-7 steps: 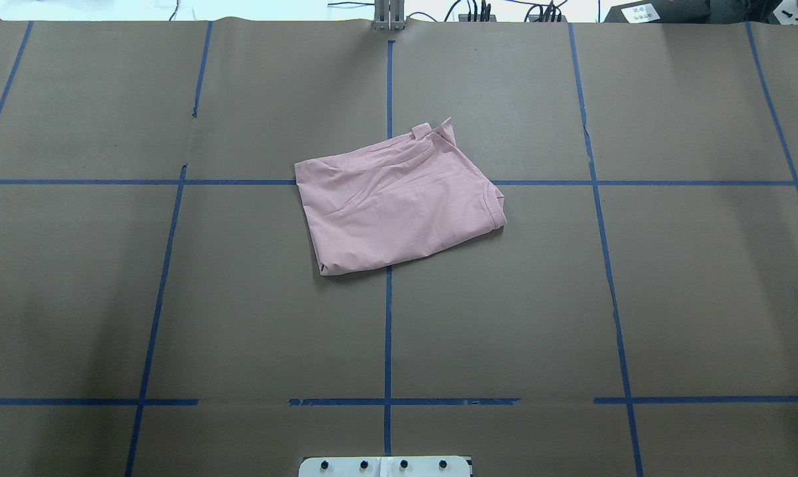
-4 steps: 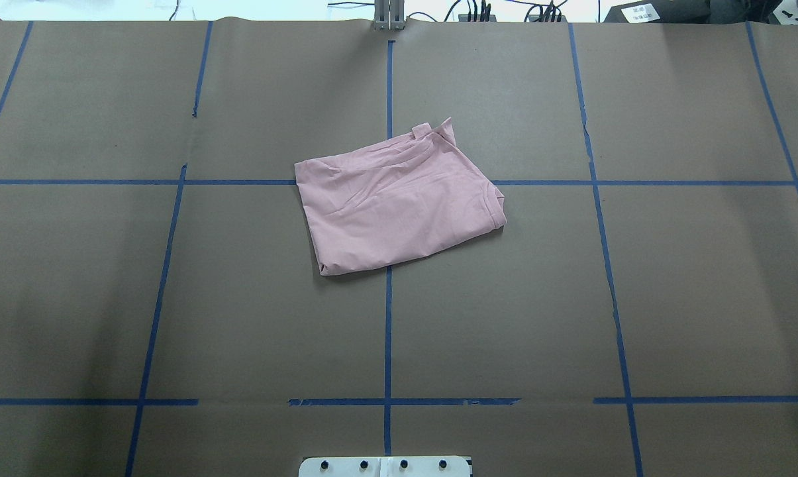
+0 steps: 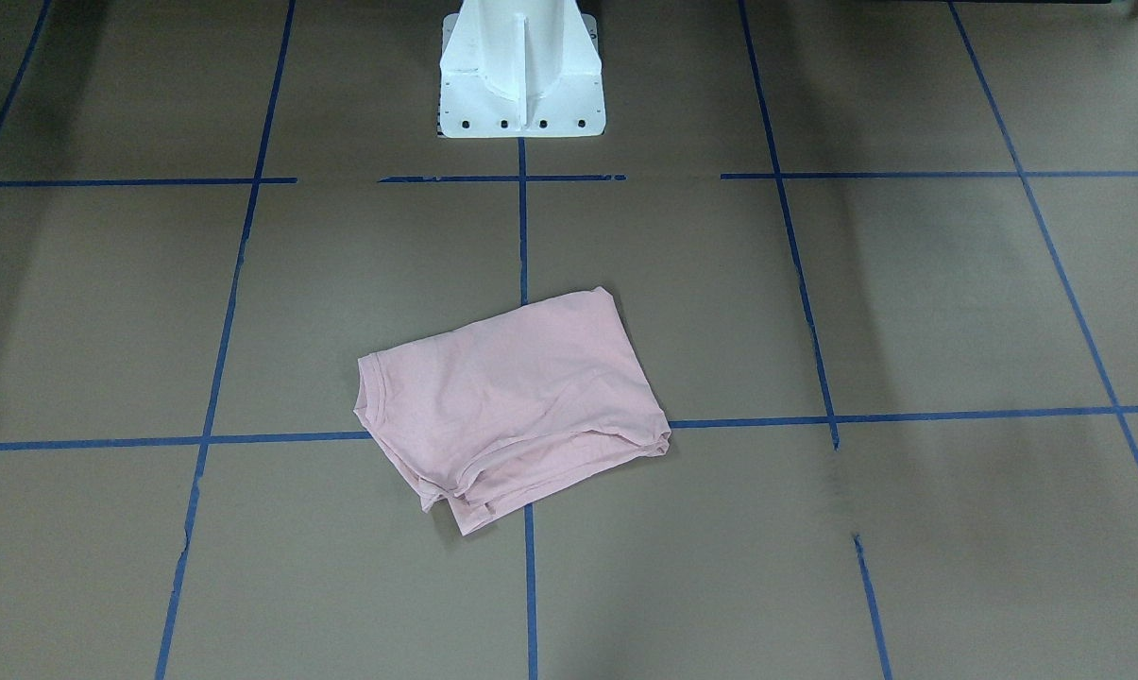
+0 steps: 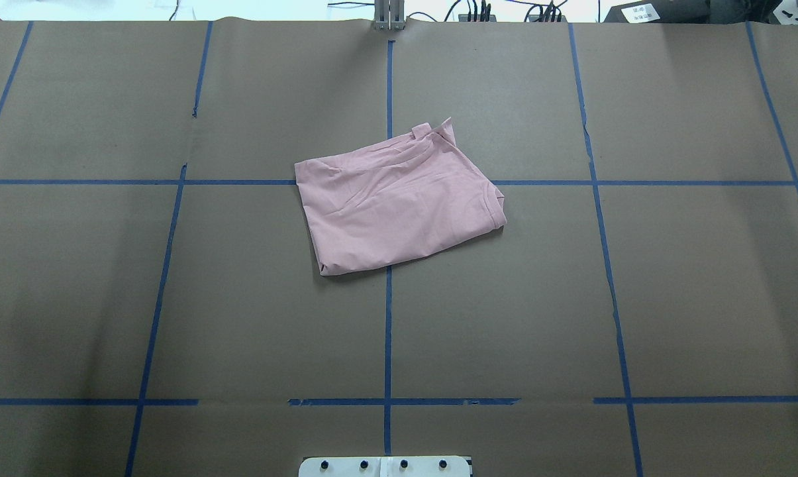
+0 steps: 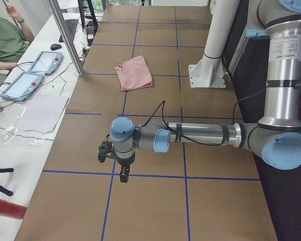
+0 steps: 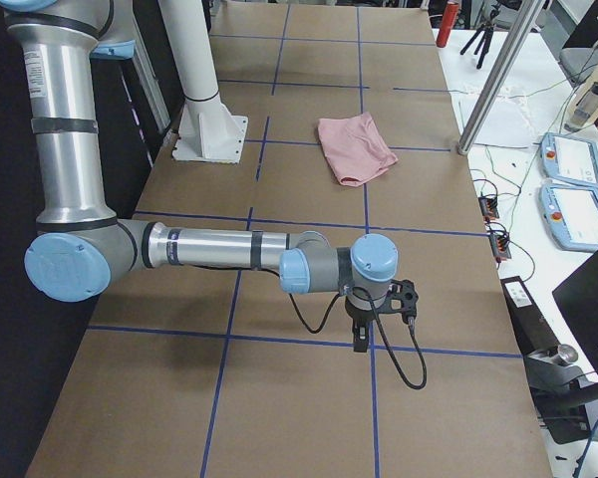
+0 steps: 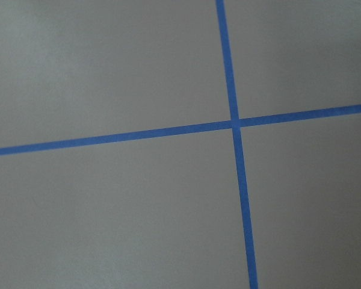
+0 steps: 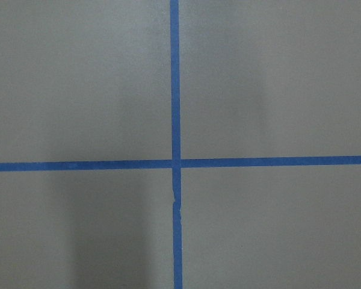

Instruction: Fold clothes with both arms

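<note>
The T-shirt (image 4: 399, 205) is soft matt cloth (lightly creased); the table (image 4: 571, 318) wears matt brown paper and blue tape (image 4: 388, 331).

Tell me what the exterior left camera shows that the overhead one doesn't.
Only exterior left: the left arm reaching out over the table, a seated person in green, and tablets on the side desk.
Only overhead: the collar seam of the shirt and a labelled black box.
Both: the folded pink T-shirt, the blue tape grid and the white pedestal base.
</note>
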Tool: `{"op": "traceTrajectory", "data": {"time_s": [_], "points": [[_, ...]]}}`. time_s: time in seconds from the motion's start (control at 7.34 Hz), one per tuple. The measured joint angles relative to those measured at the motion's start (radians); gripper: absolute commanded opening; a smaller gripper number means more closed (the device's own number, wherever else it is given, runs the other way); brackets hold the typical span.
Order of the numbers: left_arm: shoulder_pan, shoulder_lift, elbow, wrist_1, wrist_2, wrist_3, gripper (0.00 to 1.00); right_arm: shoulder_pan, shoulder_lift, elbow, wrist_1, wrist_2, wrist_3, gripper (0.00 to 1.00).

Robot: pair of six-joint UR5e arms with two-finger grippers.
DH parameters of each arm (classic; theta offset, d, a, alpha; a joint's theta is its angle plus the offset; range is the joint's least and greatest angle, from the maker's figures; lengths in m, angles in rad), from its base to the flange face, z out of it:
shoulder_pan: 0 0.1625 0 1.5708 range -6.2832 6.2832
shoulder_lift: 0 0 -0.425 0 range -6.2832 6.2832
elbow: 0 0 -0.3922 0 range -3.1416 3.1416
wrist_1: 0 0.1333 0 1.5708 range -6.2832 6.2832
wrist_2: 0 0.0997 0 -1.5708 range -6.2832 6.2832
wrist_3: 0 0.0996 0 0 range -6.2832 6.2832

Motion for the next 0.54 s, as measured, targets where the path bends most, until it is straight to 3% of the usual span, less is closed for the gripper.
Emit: {"op": "traceTrajectory", "data": {"time_s": [0.54], "points": [[0.000, 0.000, -0.002, 0.001, -0.008, -0.010, 1.00, 0.000, 0.001, -0.001, 0.000, 0.001, 0.002, 1.00]]}}
